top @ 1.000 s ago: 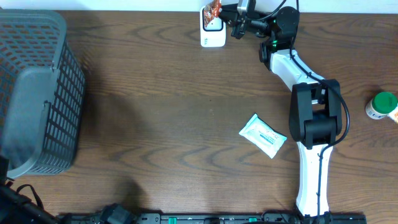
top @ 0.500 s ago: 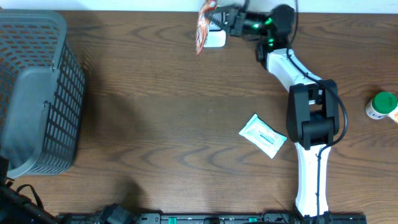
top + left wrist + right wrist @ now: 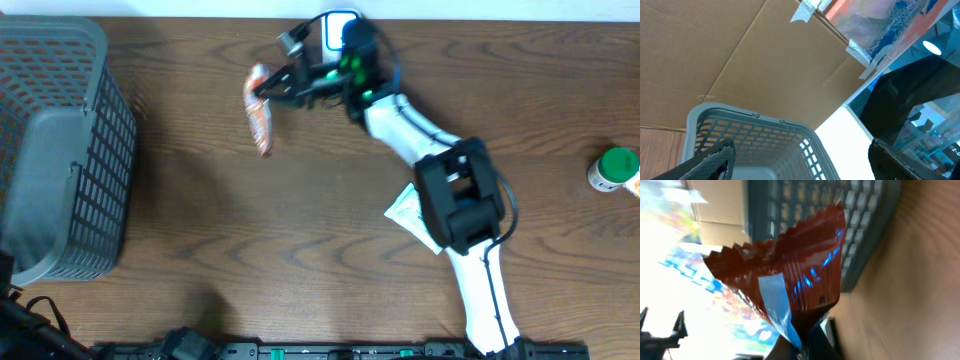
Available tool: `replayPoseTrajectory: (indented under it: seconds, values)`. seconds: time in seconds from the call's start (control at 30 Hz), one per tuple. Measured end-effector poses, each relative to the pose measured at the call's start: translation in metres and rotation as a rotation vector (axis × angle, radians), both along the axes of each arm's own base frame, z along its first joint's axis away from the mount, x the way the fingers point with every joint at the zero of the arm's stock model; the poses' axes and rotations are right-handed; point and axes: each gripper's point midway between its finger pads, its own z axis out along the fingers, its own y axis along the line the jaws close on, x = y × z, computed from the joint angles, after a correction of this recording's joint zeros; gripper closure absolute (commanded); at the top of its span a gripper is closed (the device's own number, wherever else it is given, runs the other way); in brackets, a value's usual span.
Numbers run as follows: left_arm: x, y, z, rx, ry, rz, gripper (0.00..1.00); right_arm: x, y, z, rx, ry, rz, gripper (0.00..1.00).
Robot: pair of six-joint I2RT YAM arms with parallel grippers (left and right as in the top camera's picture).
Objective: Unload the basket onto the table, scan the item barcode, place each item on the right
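Snack packet (image 3: 260, 115) gripped over the worktop (image 3: 200, 250)
Right of the grey basket (image 3: 60, 150) and left of the white scanner (image 3: 336, 20), the right claw (image 3: 268, 88) is clamped on one end of the red-brown packet; the left claw (image 3: 800, 165) gapes wide, holding nothing.

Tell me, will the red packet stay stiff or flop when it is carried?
Probably fairly stiff: the packet sticks out nearly straight, creased, from the right gripper. Its glossy film looks slippery. It is likely light, since one pinched edge carries it.
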Motion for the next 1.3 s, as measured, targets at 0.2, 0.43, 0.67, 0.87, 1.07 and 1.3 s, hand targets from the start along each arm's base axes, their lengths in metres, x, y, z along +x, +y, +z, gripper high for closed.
replayPoseTrajectory:
  seconds: [0.2,0.43,0.67,0.87,1.07,1.3]
  values:
    - [0.000,0.000,0.000,0.000,0.000,0.000,0.15,-0.051,0.045,-0.067,-0.264,0.178,-0.004,0.99]
    - [0.000,0.000,0.000,0.000,0.001,0.000,0.15,-0.084,0.020,-0.159,-0.718,0.159,-0.098,0.98]
    - [0.000,0.000,0.000,0.000,0.000,0.000,0.15,-0.073,-0.078,-0.180,-1.174,0.122,-0.266,0.83]
    - [0.000,0.000,0.000,0.000,0.000,0.000,0.15,-0.048,-0.126,-0.133,-1.290,-0.043,-0.397,0.01]
    - [0.000,0.000,0.000,0.000,0.000,0.000,0.15,-0.045,-0.133,-0.097,-1.266,-0.277,-0.308,0.01]
    - [0.000,0.000,0.000,0.000,0.000,0.000,0.15,-0.041,-0.146,-0.104,-1.337,-0.408,-0.230,0.01]
